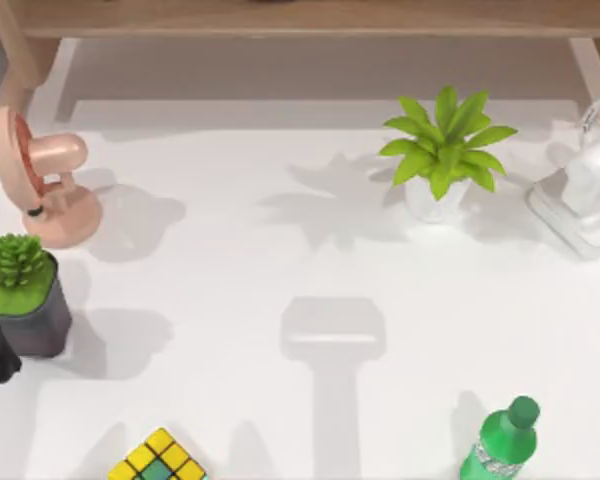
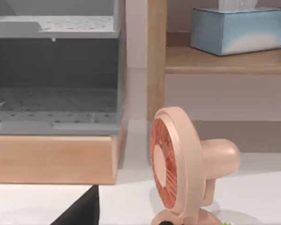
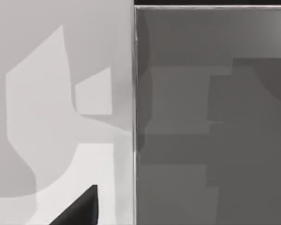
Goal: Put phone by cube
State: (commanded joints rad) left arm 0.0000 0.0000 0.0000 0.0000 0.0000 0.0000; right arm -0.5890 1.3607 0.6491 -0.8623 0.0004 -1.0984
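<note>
Cube (image 1: 158, 458) sits on the tabletop (image 1: 280, 250) at 7 o'clock, at the near edge. Phone's grey screen (image 3: 210, 122) faces the right wrist camera. Finger spread on either arm: cannot tell.

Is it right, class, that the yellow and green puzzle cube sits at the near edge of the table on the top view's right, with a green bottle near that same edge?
Not quite. In the top view the cube lies at the near edge on the left side, not the right. The green bottle is the one on the right, near that same edge.
</note>
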